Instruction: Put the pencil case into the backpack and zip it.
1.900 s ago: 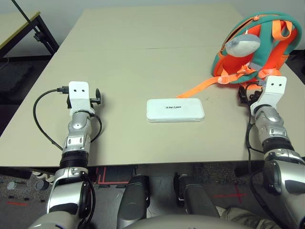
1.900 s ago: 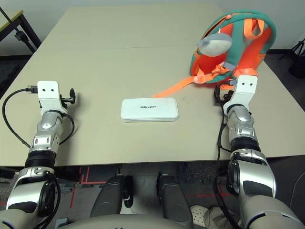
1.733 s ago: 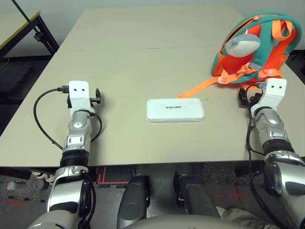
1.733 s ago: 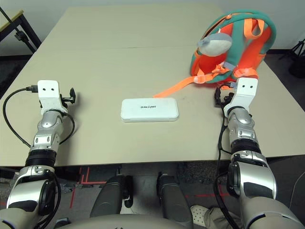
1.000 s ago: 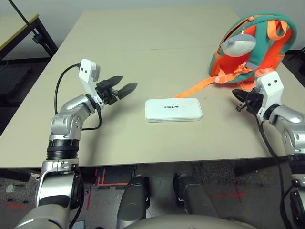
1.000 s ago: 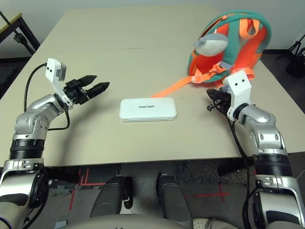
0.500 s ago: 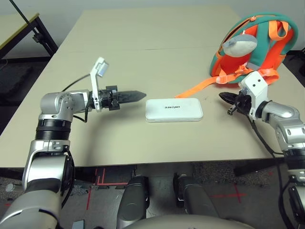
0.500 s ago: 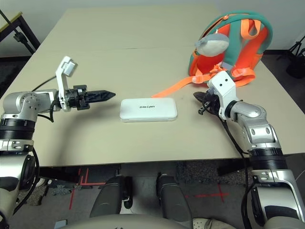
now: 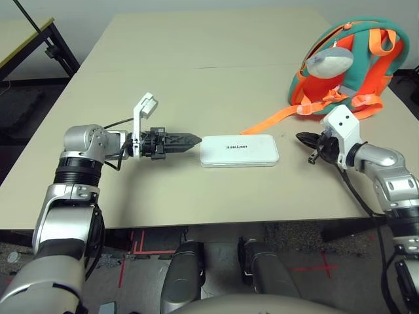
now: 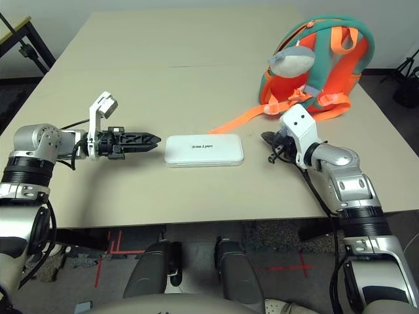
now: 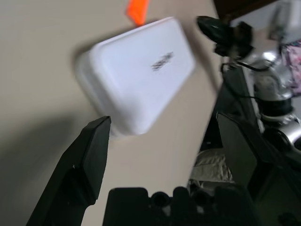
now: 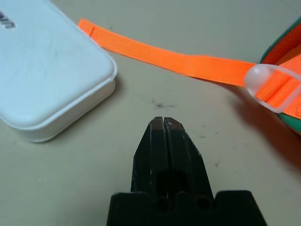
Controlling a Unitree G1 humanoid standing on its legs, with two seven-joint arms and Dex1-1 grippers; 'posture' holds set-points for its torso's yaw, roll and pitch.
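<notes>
The white pencil case (image 9: 239, 150) lies flat at the table's middle, dark lettering on top. My left gripper (image 9: 193, 139) points at its left end, just short of it. In the left wrist view its fingers (image 11: 89, 160) stand wide open with the pencil case (image 11: 138, 77) just ahead of them. My right gripper (image 9: 302, 137) is shut and empty, low over the table a short way off the case's right end; the right wrist view shows its fingertips (image 12: 163, 121) pressed together. The teal and orange backpack (image 9: 366, 59) stands at the far right, a grey plush shark (image 9: 332, 60) on it.
An orange strap (image 9: 275, 120) trails from the backpack across the table to just behind the middle of the case's back edge. A seam runs across the tabletop (image 9: 196, 66) behind the case. Another table's black frame (image 9: 49, 39) stands off the far left.
My left gripper has slid right, closer to the case's left end. My right gripper has edged left and nearer to the case's right end. The case and backpack have not moved.
</notes>
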